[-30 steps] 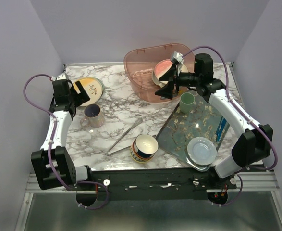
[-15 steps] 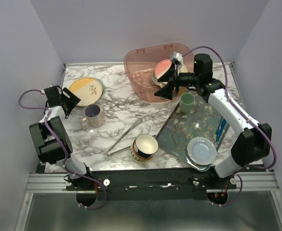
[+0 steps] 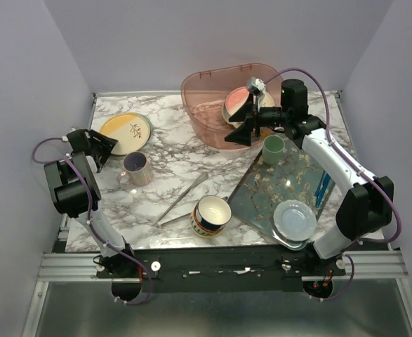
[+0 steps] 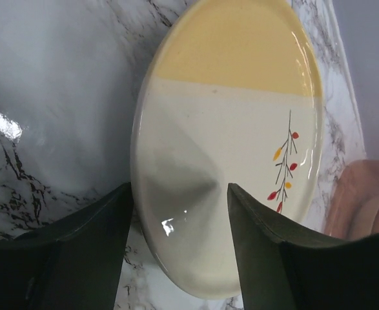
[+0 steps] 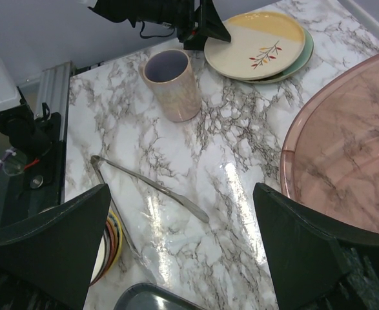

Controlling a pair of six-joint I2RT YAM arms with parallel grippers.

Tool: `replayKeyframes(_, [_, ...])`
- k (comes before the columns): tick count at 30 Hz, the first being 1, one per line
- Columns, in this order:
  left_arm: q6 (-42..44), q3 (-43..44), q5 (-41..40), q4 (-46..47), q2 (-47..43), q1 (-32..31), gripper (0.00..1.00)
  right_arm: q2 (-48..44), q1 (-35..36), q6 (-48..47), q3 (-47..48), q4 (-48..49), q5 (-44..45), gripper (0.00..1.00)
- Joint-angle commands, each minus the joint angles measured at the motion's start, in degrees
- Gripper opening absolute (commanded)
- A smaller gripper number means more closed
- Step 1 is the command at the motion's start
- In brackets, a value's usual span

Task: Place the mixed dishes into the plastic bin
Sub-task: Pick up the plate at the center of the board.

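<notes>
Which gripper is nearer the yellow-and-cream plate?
Left. The left gripper straddles the rim of the yellow-and-cream plate; the right gripper is across the table, by the pink bin.

so the green plate [image 5: 305, 53] is mostly buried under the yellow-and-cream plate [image 5: 254, 44], only a sliver of rim shows. Right wrist view chops off the pink bin [image 5: 344, 148], and the right gripper [image 5: 181, 194] blocks most of the striped bowl [image 5: 112, 242]. From above, the left gripper [image 3: 107, 149] might be touching the plate, too small to tell

open: marble [image 3: 170, 151] between mug [image 3: 136, 168] and bin [image 3: 186, 95] | blocked: tongs [image 3: 183, 196] mid-table — right claw [image 3: 243, 116] at bin front
</notes>
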Motion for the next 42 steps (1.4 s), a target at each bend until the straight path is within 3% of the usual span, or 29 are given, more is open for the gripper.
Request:
replayKeyframes(1, [-5.1,-1.8,4.8,9.7,3.1,2.4,0.63,1.4,-0.3,0.3,-0.5,1.2,-1.3,1.0])
replayKeyframes(15, [-11.5,-5.4,10.6,18.3,1.1,5.1,0.18,1.4,-0.2,-0.5,-0.8,0.9,-0.9,1.0])
replayKeyframes(31, [-14.0,-6.1,15.3,16.8,-5.8,8.3,0.14,0.6,-0.3,-0.4,-0.8,1.0,-1.7,0.99])
replayKeyframes(38, [-16.4,-5.9,18.2,18.9,-6.1,8.9,0.0,0.3,-0.3,-0.4,-0.8,1.0,-1.9,1.0])
replayKeyframes(42, [-17.5,-5.6,19.5,20.6,-6.9,9.5,0.0,0.4,-0.3,-0.4,-0.8,1.0,-2.1,1.0])
